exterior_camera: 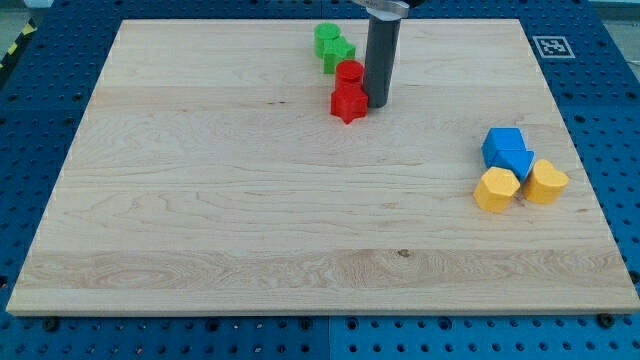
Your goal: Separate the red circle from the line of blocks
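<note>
Near the tabletop's (200,200) top centre, a line of blocks: two green blocks (332,44), then the red circle (350,72) touching a red star-shaped block (349,103) below it. My tip (377,104), a bare rod end effector holding nothing, stands just right of the red circle and red star. Well apart at the view's right: two blue blocks (507,150) above two yellow blocks (497,189).

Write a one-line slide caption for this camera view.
My tip sits just right of the red circle and red star, which line up with two green blocks.
</note>
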Available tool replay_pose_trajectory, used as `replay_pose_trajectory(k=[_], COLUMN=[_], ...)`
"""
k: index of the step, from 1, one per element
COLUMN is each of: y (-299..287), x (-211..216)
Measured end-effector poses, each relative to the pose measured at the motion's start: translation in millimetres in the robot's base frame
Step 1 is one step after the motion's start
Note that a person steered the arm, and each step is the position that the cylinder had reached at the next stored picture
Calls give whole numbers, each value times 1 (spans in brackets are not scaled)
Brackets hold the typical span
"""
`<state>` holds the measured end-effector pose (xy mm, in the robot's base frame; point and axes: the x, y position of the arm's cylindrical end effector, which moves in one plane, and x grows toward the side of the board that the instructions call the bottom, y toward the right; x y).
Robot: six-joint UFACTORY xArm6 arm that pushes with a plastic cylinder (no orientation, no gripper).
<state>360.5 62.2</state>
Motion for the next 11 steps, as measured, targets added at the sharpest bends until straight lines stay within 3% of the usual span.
replay_pose_trajectory(k=[3, 6, 7, 8, 11], y=[-2, 75, 77, 73, -15], x=[0, 0, -6, -17, -25])
